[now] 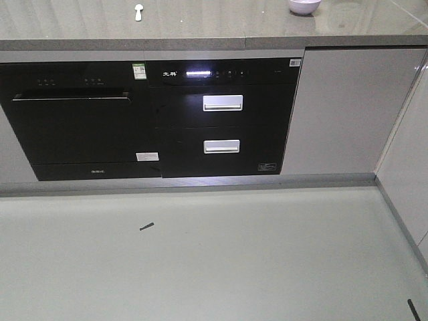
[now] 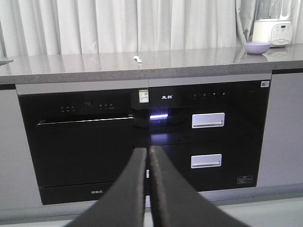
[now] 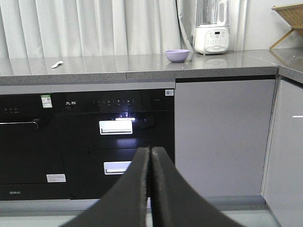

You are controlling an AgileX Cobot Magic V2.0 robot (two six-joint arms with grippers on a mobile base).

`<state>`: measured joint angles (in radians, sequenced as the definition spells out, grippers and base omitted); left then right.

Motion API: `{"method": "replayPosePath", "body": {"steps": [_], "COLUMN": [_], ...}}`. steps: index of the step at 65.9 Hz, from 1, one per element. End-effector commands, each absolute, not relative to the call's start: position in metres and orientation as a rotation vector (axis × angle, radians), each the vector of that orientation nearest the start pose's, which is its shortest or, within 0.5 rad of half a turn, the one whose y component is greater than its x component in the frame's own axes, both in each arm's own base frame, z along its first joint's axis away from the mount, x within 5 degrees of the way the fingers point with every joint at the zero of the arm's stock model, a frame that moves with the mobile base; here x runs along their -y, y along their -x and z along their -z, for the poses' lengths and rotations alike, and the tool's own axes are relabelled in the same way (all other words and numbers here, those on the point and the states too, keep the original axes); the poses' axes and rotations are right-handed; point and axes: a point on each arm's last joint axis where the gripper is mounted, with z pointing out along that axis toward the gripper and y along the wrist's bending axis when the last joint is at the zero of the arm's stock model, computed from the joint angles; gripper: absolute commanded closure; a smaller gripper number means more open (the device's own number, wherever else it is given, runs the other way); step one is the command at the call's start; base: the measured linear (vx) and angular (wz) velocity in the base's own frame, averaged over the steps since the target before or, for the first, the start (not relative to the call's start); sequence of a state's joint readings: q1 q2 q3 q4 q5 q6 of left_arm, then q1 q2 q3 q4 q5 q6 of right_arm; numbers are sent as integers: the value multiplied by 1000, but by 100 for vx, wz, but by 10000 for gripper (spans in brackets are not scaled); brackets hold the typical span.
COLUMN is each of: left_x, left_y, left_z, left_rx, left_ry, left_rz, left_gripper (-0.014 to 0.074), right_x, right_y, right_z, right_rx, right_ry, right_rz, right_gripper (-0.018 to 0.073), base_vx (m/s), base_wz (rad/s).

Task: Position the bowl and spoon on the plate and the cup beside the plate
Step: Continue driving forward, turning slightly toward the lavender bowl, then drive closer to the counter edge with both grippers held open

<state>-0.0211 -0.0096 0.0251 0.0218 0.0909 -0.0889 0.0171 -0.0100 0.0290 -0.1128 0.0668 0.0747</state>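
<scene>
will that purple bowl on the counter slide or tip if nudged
Probably slides rather than tips: the bowl sits upright, low and wide, on a glossy countertop. It looks small and smooth, so likely light and stiff. Its curved sides may slip in a pinch; the rim seems safer.

The bowl [image 1: 304,6] sits on the countertop [image 1: 200,30]. The spoon [image 1: 138,11] lies on the same surface, well apart to the bowl's left, and the blender [image 3: 212,33] stands near the bowl, behind it and to its right. The drawer unit [image 1: 223,120] is set under the countertop, below and left of the bowl.
</scene>
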Motion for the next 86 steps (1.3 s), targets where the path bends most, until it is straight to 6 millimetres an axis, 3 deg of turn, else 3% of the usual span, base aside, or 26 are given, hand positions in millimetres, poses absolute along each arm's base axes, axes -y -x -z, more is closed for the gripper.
{"method": "replayPosePath", "body": {"steps": [1,86], "left_x": [1,1], "left_y": [-59,-59], "left_z": [-193,-193], "left_rx": [-1560,-1560], "left_ry": [42,42], "left_rz": [76,76], "left_gripper": [602,602], "right_x": [-1,-1], "right_y": [-56,-56], "right_z": [-200,-200], "right_rx": [-1495,-1495], "right_ry": [50,50], "right_rz": [23,23], "right_gripper": [564,564], "base_vx": [4,2], "base_wz": [-2,-1]}}
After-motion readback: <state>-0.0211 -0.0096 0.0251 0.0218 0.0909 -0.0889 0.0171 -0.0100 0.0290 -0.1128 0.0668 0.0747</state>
